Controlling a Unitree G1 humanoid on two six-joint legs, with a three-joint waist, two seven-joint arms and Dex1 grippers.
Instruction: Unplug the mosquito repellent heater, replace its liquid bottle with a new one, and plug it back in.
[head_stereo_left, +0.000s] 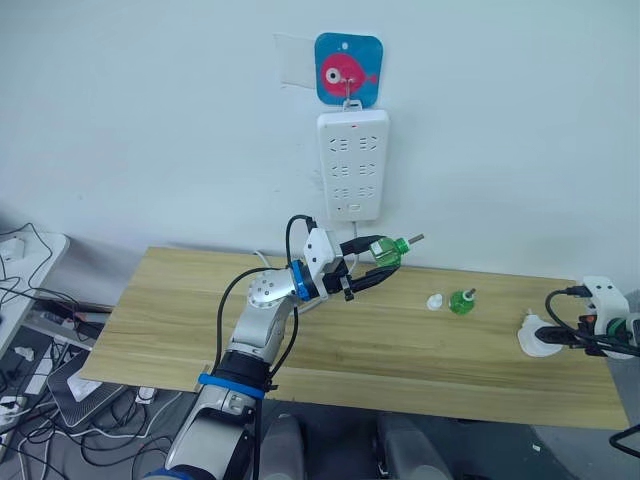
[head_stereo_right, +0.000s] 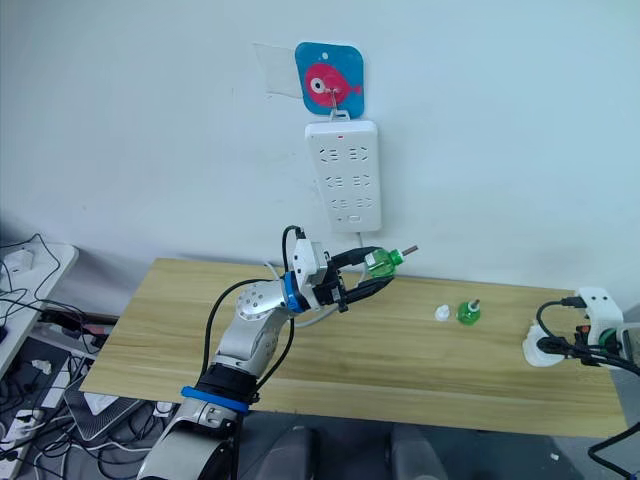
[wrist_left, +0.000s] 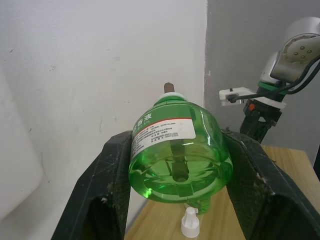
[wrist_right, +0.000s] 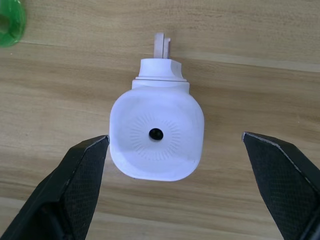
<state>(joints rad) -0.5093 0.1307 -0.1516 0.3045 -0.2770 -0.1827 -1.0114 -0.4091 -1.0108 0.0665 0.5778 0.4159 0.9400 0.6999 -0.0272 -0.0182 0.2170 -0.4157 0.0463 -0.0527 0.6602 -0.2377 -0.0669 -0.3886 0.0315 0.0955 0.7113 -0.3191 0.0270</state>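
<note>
Backdrop: pale wall with a white power strip (head_stereo_left: 352, 165) hung upright under a blue fish hook plate (head_stereo_left: 348, 68), above the far edge of the tabletop (head_stereo_left: 180, 320).
Floor, far left: tangled cables and adapters (head_stereo_left: 30, 370) beside the tabletop's left end.
Left gripper (head_stereo_left: 372, 264): raised above the tabletop's far middle, just below the power strip, its two black fingers clamped on the sides of a green bottle.
Held bottle (wrist_left: 177, 152): translucent green with a printed label, uncapped, its brown wick pointing up and right toward the wall; held tilted, clear of the wood.
Loose cap (head_stereo_left: 435, 301): small and white, lying on the tabletop right of the left gripper.
Second green bottle (head_stereo_left: 461, 301): squat, standing upright just right of the loose cap, wick showing, no cap on it.
Mosquito repellent heater (wrist_right: 156, 137): white and rounded, lying on the tabletop near its right end, vent hole facing up, unplugged, no bottle in it.
Right gripper (wrist_right: 175, 185): poised over the heater with its fingers spread wide on either side, not touching it.
</note>
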